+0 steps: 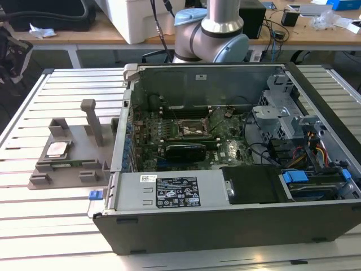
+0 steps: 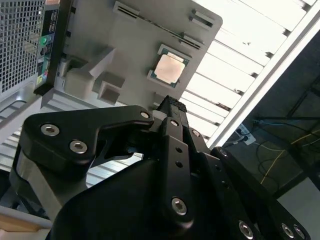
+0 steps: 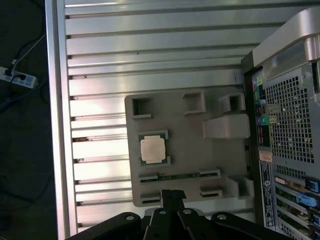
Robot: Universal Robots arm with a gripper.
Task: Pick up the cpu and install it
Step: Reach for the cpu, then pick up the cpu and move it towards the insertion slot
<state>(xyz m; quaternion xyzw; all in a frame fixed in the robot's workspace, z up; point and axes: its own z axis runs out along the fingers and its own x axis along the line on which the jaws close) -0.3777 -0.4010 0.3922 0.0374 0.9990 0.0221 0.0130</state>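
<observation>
The cpu (image 1: 58,149) is a small square chip with a silvery top. It lies flat in a recess of the grey plastic fixture (image 1: 73,169) on the slatted table, at the exterior view's left of the open computer case (image 1: 225,214). In both wrist views the cpu (image 2: 170,67) (image 3: 152,149) sits well beyond my black gripper (image 2: 170,103) (image 3: 172,194), which hangs high above the fixture's edge, apart from the chip. Its fingers are pressed together with nothing between them. The motherboard socket (image 1: 194,131) sits inside the case.
The fixture (image 3: 195,160) carries raised blocks and an upright post (image 1: 93,121) close to the chip. The case's perforated rear wall (image 3: 290,125) stands right beside the fixture. The arm's base (image 1: 217,34) rises behind the case. The table's edge (image 3: 55,125) drops to a floor with cables.
</observation>
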